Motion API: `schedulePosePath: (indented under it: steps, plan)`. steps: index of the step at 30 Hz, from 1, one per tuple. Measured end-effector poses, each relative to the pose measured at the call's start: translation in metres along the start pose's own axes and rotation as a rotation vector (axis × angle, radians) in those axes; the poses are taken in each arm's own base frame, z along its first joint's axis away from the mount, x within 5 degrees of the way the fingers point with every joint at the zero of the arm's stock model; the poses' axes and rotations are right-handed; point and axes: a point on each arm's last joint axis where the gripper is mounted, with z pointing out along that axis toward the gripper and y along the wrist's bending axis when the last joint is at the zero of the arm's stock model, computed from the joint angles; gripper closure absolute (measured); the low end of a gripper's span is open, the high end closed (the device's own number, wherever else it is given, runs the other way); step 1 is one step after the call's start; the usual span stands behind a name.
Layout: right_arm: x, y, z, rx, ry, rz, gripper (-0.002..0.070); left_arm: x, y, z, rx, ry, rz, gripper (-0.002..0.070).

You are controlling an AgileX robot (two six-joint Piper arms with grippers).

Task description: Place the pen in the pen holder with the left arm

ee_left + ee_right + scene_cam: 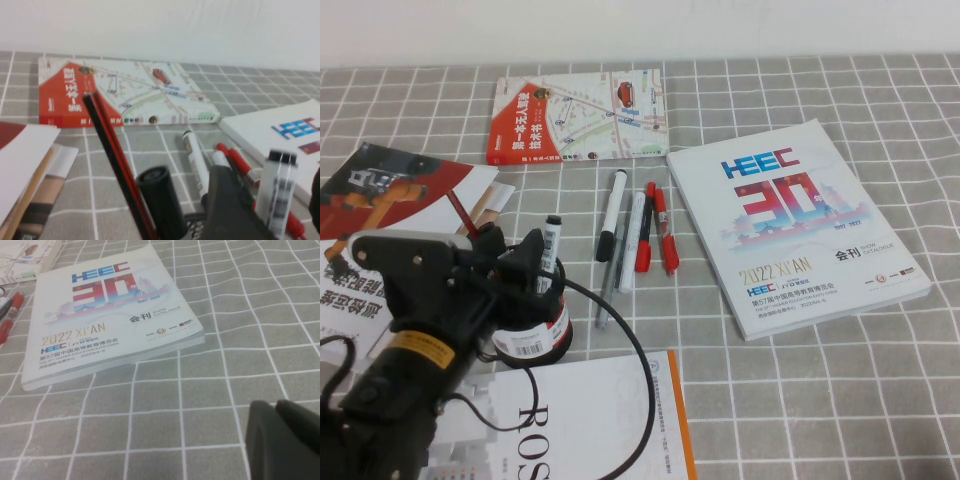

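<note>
The pen (552, 240) stood upright in the pen holder (532, 342), plug end up and most of its barrel showing above the rim, so I judged the drop as good as done. Sharing the pen holder with it were a red-and-black pencil (112, 160) and a fat black cap (157, 197), crowded in tight.

The left gripper (535, 262) sat directly over the pen holder. Its fingers (225, 205) looked spread wide, with the pen standing between them and a sliver of daylight on the side I could see. I read that as a release, not a grip.

Here was my worry. The pen rose right between those fingers, so any sideways drift on the way out could clip the barrel, flick it out or tip the pen holder. A straight lift was what I wanted. The arm's black cable (620, 335) curled just beside the pen holder and could drag it too.

Beyond the pen holder lay the twin marker (611, 215), a slim grey pen (608, 290) and the red pens (656, 235), all flat on the desk (820, 400). Further from the pen holder lay the catalogue (800, 225). The right gripper (282, 440) hung well away from the pen holder, over bare desk past the catalogue. Whether it was open or closed, I couldn't tell.
</note>
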Motion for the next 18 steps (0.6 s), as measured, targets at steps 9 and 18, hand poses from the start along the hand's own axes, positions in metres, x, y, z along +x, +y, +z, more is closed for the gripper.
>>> schedulePosePath:
  steps: [9, 18]
  plan:
    - [0.0, 0.0, 0.0, 0.0, 0.0, 0.0, 0.0692, -0.039, -0.004, -0.032, 0.04, -0.038, -0.039, 0.0533]
    - [0.0, 0.0, 0.0, 0.0, 0.0, 0.0, 0.0692, -0.095, -0.005, -0.117, 0.127, -0.196, 0.0, 0.0672]
